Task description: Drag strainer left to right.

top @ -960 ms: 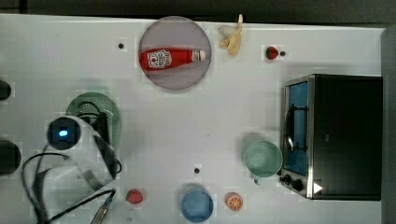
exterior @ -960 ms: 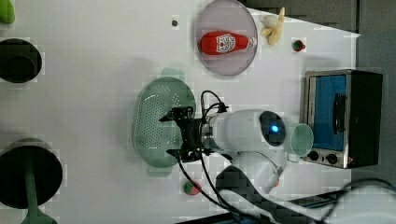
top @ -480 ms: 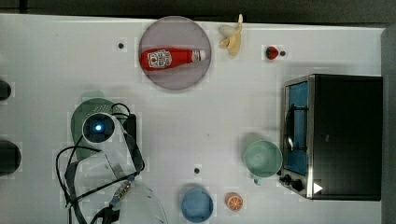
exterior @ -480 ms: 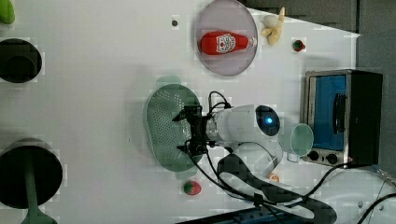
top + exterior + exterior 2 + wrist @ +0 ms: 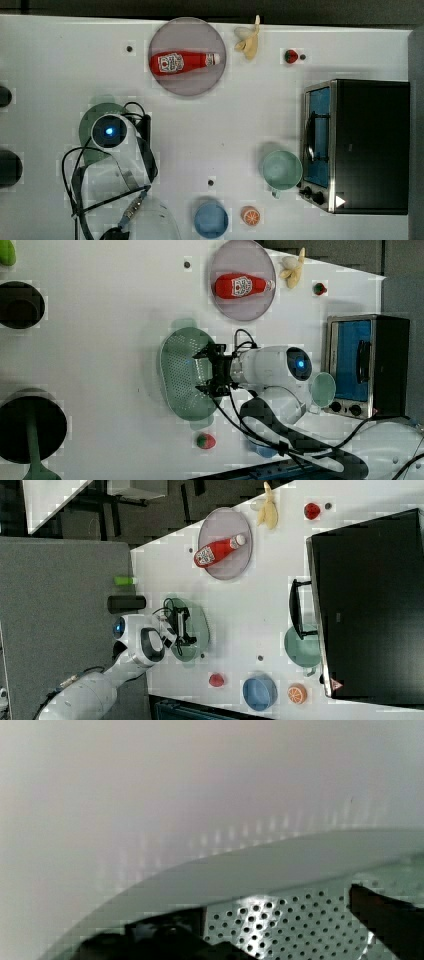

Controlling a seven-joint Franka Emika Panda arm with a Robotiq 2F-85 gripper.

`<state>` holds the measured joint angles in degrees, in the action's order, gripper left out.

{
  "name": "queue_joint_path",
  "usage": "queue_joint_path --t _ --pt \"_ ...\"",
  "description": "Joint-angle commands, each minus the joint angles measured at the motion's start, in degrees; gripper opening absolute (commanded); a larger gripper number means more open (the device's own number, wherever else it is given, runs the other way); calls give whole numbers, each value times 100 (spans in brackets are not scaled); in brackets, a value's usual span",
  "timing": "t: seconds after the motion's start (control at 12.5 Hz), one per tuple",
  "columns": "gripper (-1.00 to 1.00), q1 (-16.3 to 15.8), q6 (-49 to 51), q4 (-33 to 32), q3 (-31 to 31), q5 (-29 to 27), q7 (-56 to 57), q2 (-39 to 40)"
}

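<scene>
Plainly spread to the widest, with nothing clamped: so stands the gripper (image 5: 204, 371) in the left view, one dark finger (image 5: 202, 354) at each side of the arm's black wrist. Hangs over the right-hand part of the strainer (image 5: 181, 372), the pale mint oval dotted with holes; cannot tell whether touching the plastic. Seen close from the wrist view as a perforated wall (image 5: 280, 925) curving between two dark fingertips (image 5: 385, 920).

Lies toward the top view's left, on the white table (image 5: 215, 130), mostly hidden beneath the arm's white housing and black cables, with a green edge (image 5: 87, 127) peeking out.

Further toward the top view's right, past a stretch of bare white surface and a small dark dot (image 5: 210, 182): the round teal-green cup (image 5: 281, 170), just beside the black toaster oven (image 5: 367, 145) with its blue door. Near the lower edge, the blue bowl (image 5: 211, 219) and an orange half (image 5: 250, 215) close by. A small red piece of fruit (image 5: 206, 441) below the strainer in the left view.

Well apart, up near the far edge: a grey-purple plate (image 5: 170, 35) bearing a red ketchup bottle (image 5: 182, 61) lying on its side, then a banana (image 5: 249, 41), then a strawberry (image 5: 291, 56).
</scene>
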<state>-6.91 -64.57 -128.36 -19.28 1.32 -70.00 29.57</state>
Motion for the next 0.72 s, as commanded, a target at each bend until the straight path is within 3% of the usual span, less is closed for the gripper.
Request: queue_joint_path --t 0.08,0.72 --pt "100 248 20 -275 275 118 73 -374" --pt "100 610 23 -821 982 119 1177 -819"
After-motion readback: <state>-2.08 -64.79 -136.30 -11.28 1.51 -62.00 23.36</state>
